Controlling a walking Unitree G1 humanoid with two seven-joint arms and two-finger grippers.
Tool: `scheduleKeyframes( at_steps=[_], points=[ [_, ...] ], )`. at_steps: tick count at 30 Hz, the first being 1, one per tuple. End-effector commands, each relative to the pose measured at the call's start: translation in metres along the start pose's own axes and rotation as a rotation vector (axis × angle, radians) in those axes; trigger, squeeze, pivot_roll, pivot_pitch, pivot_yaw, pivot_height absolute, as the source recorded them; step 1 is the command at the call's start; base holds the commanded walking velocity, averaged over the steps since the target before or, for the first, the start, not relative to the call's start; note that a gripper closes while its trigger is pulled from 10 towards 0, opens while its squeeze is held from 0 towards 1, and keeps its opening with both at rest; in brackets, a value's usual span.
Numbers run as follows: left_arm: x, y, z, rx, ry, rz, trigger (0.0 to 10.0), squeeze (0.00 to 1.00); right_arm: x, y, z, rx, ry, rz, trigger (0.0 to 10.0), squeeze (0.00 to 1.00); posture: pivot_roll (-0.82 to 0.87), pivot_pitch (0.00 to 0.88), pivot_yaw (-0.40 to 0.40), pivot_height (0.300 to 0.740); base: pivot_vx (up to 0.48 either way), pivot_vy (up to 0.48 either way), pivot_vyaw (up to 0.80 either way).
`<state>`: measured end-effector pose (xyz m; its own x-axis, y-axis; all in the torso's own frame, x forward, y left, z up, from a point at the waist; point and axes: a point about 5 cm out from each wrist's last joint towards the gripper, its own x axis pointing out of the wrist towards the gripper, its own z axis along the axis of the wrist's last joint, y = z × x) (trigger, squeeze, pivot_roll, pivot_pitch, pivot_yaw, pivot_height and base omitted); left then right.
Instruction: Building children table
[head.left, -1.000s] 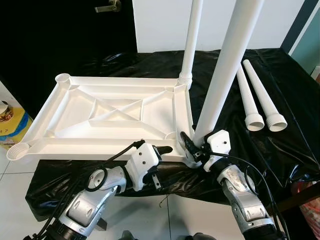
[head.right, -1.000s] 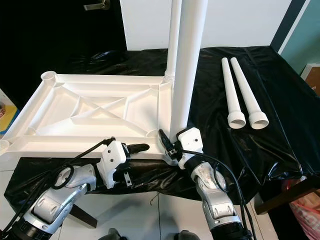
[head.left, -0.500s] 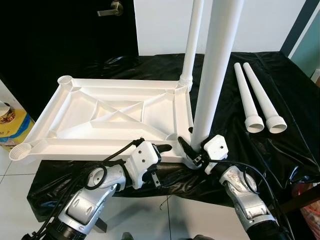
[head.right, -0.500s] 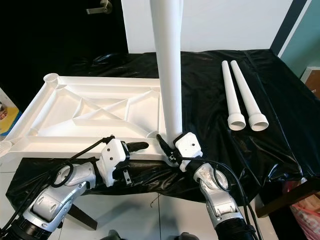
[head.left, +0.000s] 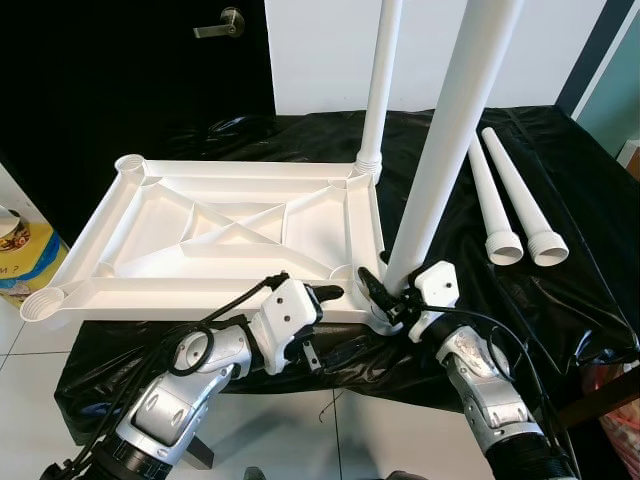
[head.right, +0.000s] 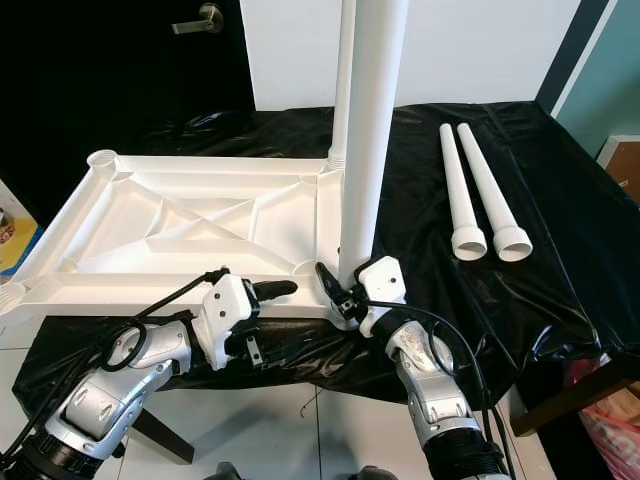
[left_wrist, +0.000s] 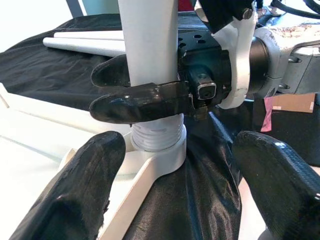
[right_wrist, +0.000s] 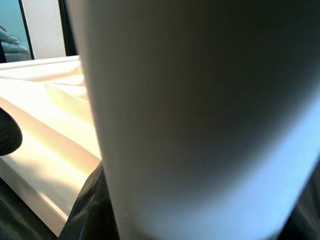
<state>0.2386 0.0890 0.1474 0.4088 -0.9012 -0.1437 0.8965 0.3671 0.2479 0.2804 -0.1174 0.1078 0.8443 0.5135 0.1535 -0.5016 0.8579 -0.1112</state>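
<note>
— Since we go from the biggest thing down, where do we start?

— With the black cloth (head.left: 560, 190), and on it the upturned white tabletop (head.left: 215, 235), ribs up, filling the nine o'clock half of our head view. One leg (head.left: 377, 80) already stands in its far corner socket at twelve o'clock.

— And the leg we hold?

— That second leg (head.left: 450, 130) stands tilted over the near corner socket (left_wrist: 157, 157), at about five o'clock from the tabletop's middle. Our right gripper (head.left: 383, 296) is clamped on it low down, just above the thread. Two spare legs (head.left: 515, 200) lie side by side at two o'clock.

— How will it handle?

— We judge it light, stiff, hollow plastic, smooth and apt to slip or twist in the fingers. Being long, it levers hard, so holding near the base is wise.

— The left gripper (head.left: 325, 295)?

— It rests spread wide at the tabletop's near edge, holding nothing.

— What does one view add?

— Our left wrist view shows the ribbed thread meeting the socket collar, which the head views hide behind the right gripper. Our right wrist view is mostly the leg's blurred wall.
</note>
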Motion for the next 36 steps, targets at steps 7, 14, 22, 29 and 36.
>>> scheduleKeyframes(
  at_steps=[7,14,22,29,36],
  points=[
    [-0.002,0.001,-0.001,0.007,0.021,-0.035,10.0,0.0,-0.008,-0.003,-0.029,0.149,0.163,-0.163,10.0,0.0,-0.01,0.028,-0.011,0.74,0.0,0.0,0.0],
    [-0.003,0.001,-0.001,0.007,0.023,-0.029,10.0,0.0,-0.005,-0.001,-0.033,0.238,0.177,-0.299,10.0,0.0,0.0,0.03,-0.011,0.74,0.0,0.0,0.0],
    [-0.004,0.002,-0.001,0.006,0.026,-0.027,10.0,0.0,-0.004,0.0,-0.03,0.179,0.17,-0.292,10.0,0.0,0.0,0.033,-0.008,0.74,0.0,0.0,0.0],
    [-0.004,0.003,-0.001,0.009,0.026,-0.024,10.0,0.0,-0.008,0.004,-0.027,0.009,0.147,-0.184,10.0,0.0,0.0,0.036,-0.007,0.74,0.0,0.0,0.0],
    [-0.005,0.004,0.0,0.011,0.027,-0.023,10.0,0.0,-0.018,0.006,-0.026,-0.095,0.122,-0.067,10.0,0.0,-0.01,0.039,-0.002,0.74,0.0,0.0,0.0]
  ],
)
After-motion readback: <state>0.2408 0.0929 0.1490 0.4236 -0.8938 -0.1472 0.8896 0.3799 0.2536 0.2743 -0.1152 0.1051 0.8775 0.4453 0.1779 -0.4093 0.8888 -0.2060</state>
